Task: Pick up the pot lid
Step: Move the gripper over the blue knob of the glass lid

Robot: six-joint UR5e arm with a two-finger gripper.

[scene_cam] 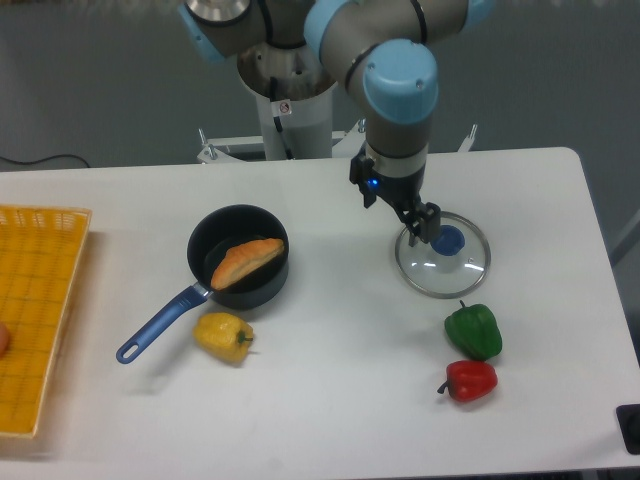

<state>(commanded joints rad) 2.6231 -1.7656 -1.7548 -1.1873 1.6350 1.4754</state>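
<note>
Arm [398, 85] cut off by top edge. Yellow tray [45, 213], reddish item [3, 338] inside: cut by left edge. Black object [631, 428]: cut by right edge. Gripper [397, 209] hides bit of lid [443, 272] rim.

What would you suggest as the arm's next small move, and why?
I would probably shift the gripper slightly toward the blue knob on the pot lid, since it appears open but sits up and left of the knob in view.

Clear pot lid [438, 276], blue knob [451, 241] up, flat on table [330, 390]
</note>
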